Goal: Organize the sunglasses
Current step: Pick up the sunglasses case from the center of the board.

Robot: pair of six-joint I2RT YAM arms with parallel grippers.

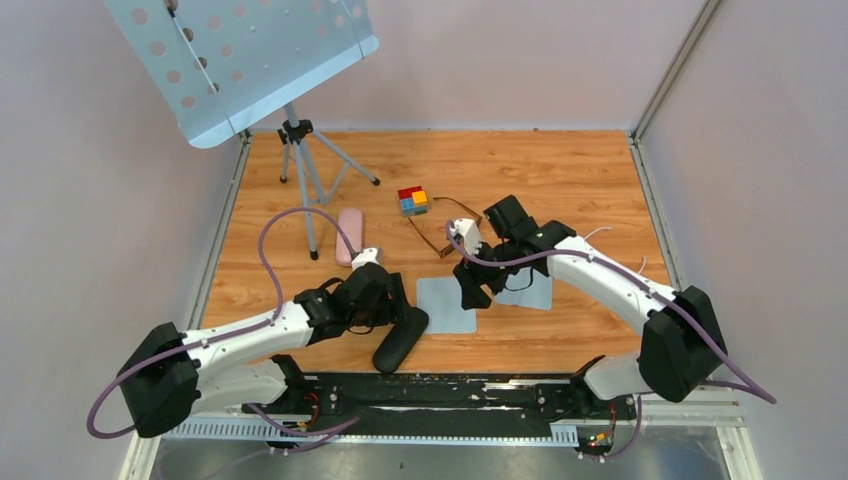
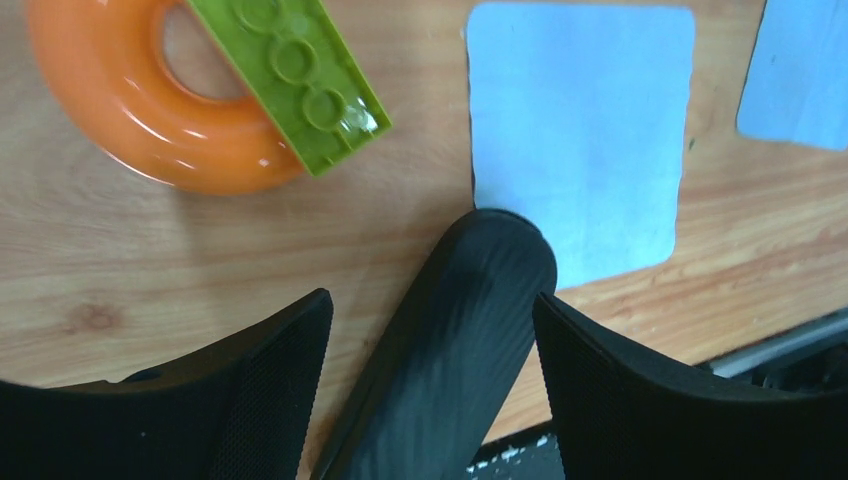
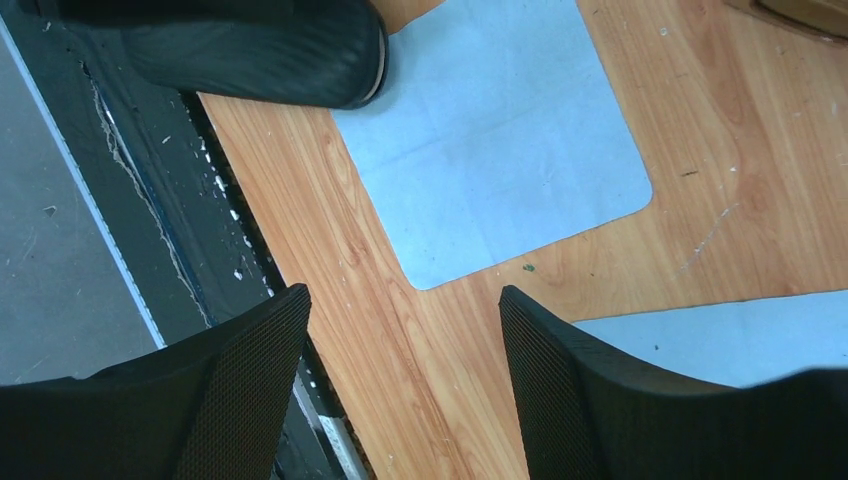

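- Black, fine-meshed pads (image 2: pixel 270 390) of the left gripper (image 2: pixel 432 305) stand released, straddling the rounded end of the black glasses case (image 2: pixel 450 340). We see a clear gap on one side and cannot tell whether the other pad touches.
- We find the left arm (image 1: pixel 250 335) stretched low from its base toward the table's middle, wrist angled down over the case.
- We find the right arm (image 1: pixel 600 275) bent at the elbow, reaching in toward the table's middle. The right gripper (image 3: pixel 405 300) points down with jaws released and nothing between them, above bare wood and a corner of a light-blue cloth (image 3: pixel 490 130).
- Sunglasses (image 1: pixel 442 232): thin brown frame with slim temple arms, lying on the wood-grain table (image 1: pixel 560 170) between the multicoloured block cube (image 1: pixel 413 201) and the right wrist. They are apart from both grippers, and the arm covers part of the frame.
- Case: matte, finely ribbed, oblong. Its far end meets the cloth's corner and its near end reaches the dark rail at the table's near edge.
- A second light-blue cloth (image 1: pixel 532 290), flat with rounded corners, lies beside the first, partly under the right gripper.
- A glossy orange ring (image 2: pixel 130 110) carries a studded green brick (image 2: pixel 290 70) across it. Both are cut off at the left wrist view's edge and hidden under the left arm from above.
- A pink oblong case (image 1: pixel 349 235) lies just beyond the left wrist.
- A brown edge in the right wrist view's corner is too cropped for us to identify.
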